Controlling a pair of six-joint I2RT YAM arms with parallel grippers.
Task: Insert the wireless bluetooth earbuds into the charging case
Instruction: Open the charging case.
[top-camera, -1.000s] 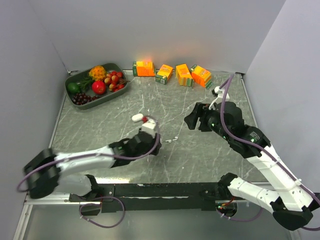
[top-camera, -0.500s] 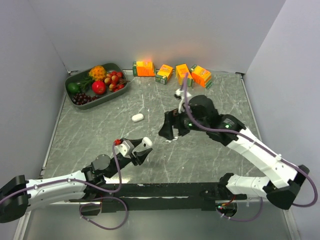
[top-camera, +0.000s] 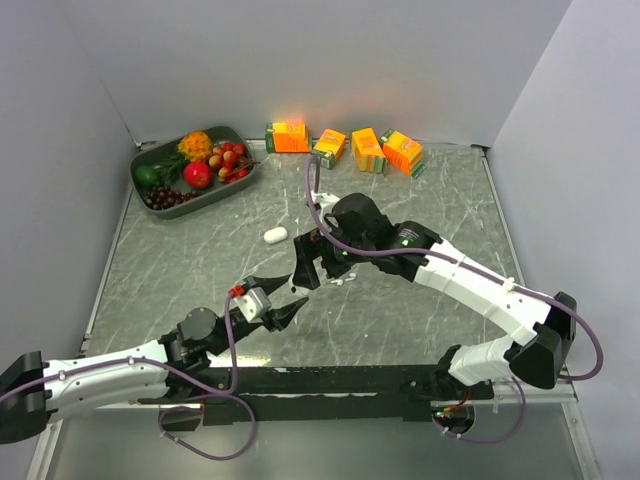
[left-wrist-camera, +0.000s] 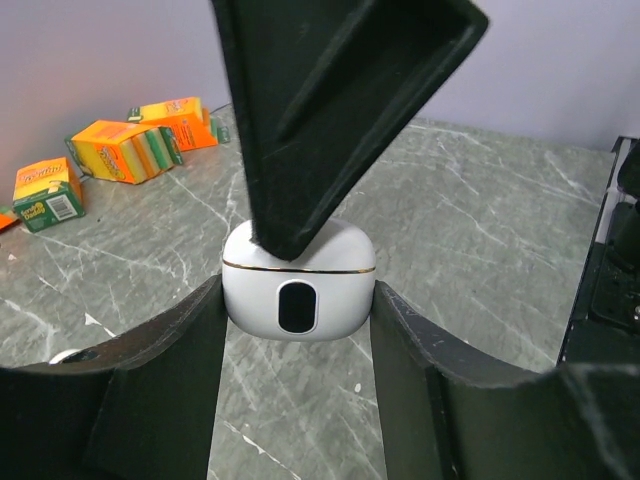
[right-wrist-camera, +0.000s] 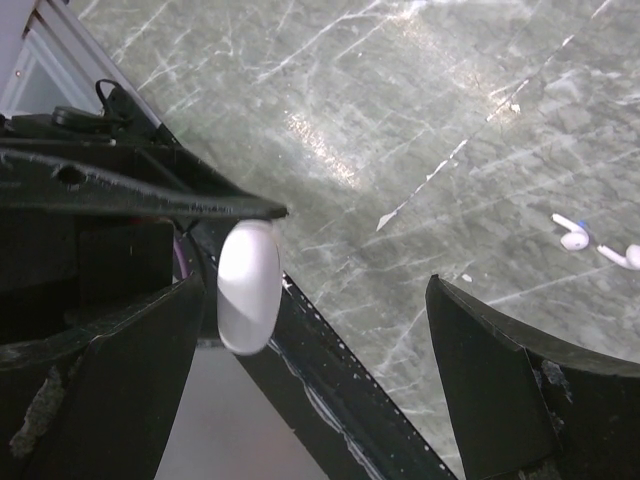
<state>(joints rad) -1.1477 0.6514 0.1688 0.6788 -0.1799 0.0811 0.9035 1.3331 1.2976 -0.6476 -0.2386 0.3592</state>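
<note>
Left wrist view: my left claw (left-wrist-camera: 297, 293) clamps the charging case (left-wrist-camera: 298, 262) mid-frame. Right wrist view: my right claw (right-wrist-camera: 315, 290) gapes empty, earbuds (right-wrist-camera: 575, 237) at right edge.

A robotics lab test cell. A grey marble-patterned tabletop (top-camera: 180, 250) is boxed in by plain pale walls (top-camera: 330, 60) at its far, left and right edges. Two white-and-black robot arms, the left (top-camera: 110, 372) and the right (top-camera: 470, 285), are fixed to a black metal rail (top-camera: 330, 380) along the near edge, with loose purple cables (top-camera: 232, 345) trailing from them. The things set out look like props: a dark green tray (top-camera: 212, 200) of bright fruit in the far left corner and small orange juice cartons (top-camera: 367, 150) lined along the far edge.
</note>
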